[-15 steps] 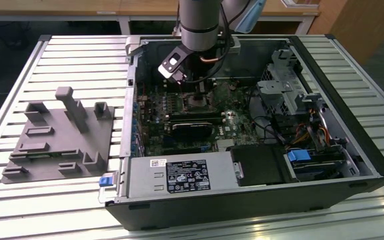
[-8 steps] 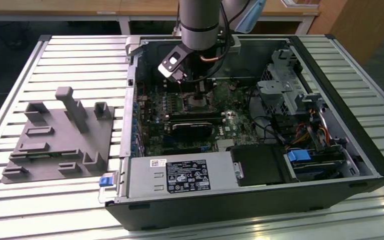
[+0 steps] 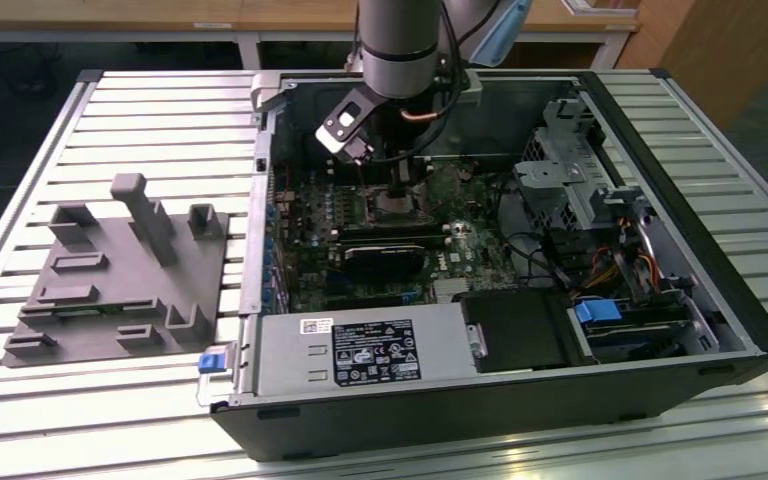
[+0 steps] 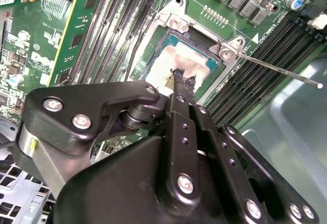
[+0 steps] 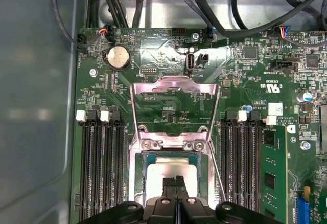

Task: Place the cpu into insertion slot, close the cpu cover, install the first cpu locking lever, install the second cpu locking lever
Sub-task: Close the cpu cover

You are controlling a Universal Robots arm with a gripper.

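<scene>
Cpu (image 5: 163, 169), one, lies in the one insertion slot (image 5: 137, 178) under the single pressed-together gripper (image 5: 176, 180).

Close wrist views, apparently above cpu (image 5: 171, 169)

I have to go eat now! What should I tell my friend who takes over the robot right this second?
Gripper: shut, holding nothing, with its tips down at the pale face of the cpu.
The cpu lies in the insertion slot on the green board.
The cpu cover is open, swung up away from the slot.
One locking lever sticks out loose and is not latched.
Done: the cpu is placed.
Left: close the cover and lock both levers.
</scene>
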